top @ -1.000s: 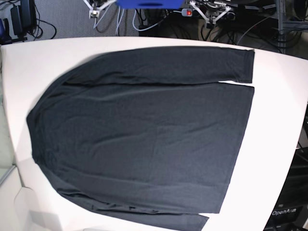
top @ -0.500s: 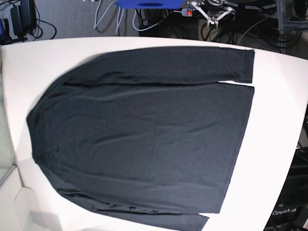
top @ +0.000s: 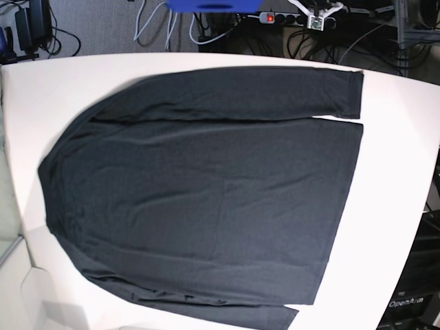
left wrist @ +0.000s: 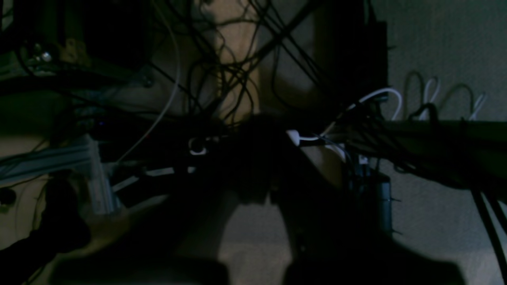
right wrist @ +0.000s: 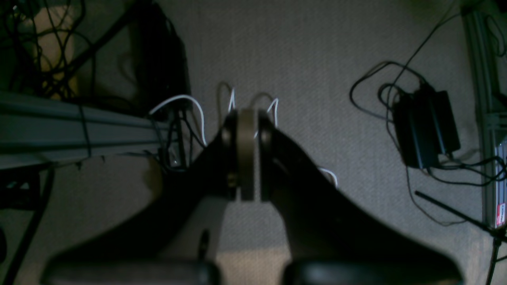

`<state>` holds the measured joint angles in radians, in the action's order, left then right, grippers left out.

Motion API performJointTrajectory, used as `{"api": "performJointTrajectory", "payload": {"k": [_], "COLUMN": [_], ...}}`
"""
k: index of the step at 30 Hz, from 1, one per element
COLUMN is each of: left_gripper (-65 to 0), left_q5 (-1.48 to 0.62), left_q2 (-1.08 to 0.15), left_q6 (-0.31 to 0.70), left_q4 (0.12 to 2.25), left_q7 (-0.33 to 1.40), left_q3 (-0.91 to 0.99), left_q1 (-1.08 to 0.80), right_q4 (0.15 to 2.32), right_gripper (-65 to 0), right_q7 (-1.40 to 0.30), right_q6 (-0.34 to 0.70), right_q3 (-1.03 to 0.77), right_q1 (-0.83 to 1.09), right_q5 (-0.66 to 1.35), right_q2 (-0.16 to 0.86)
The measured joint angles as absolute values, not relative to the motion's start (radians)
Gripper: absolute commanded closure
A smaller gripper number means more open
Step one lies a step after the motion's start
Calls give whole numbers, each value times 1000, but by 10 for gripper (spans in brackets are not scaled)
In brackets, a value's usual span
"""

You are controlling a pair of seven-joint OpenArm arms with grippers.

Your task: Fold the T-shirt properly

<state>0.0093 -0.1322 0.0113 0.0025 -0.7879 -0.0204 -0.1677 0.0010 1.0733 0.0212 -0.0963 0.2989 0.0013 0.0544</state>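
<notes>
Since the earlier frames, the left arm had drawn back toward the top edge of the base view, only a small white part of the left gripper (top: 317, 15) showing beyond the bench's far edge; the right arm had left that view altogether. Right gripper (right wrist: 246, 154), seen from its own wrist camera, had its two dark fingers (right wrist: 273, 166) pressed together on their pale pads, holding nothing, above grey carpet (right wrist: 317, 59). A black power adapter (right wrist: 425, 130) with its cables lay on that carpet, well apart from the gripper. Left gripper, too dark in the left wrist view to show its form, was likewise closed and empty, above a tangle of black cables (left wrist: 237, 71) and a white cable (left wrist: 380, 95).

T-shirt (top: 206, 199) lay spread flat on the white bench (top: 399, 192), touched by neither gripper. One long sleeve (top: 275, 93) lay folded along the shirt's far edge; the other sleeve (top: 227, 313) ran along its near edge. A blue object (top: 213, 5) stood beyond the bench's far edge.
</notes>
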Motion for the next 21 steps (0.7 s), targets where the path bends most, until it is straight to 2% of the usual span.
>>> {"api": "performJointTrajectory", "payload": {"k": [2, 7, 12, 18, 21], "left_gripper": [0, 0, 0, 0, 0], "left_q5": [9, -59, -179, -233, -226], "left_q2": [-144, -149, -165, -176, -175], "left_q6": [24, 152, 337, 423, 433], "left_q4": [2, 0, 1, 1, 7], "left_q7": [-821, -877, -884, -888, -937], "left_q3": [-20, 2, 54, 62, 56], "left_q1": [-185, -218, -218, -219, -232], "right_q4": [2, 2, 2, 1, 2], "right_gripper": [0, 0, 0, 0, 0], "right_q7": [1085, 1110, 1237, 1325, 1330], "right_q6": [21, 21, 21, 21, 21], "right_q3": [-96, -96, -98, -98, -98], "right_q1": [297, 309, 331, 363, 367], "right_q5": [1, 1, 1, 1, 1], "right_q2": [52, 55, 68, 68, 66]}}
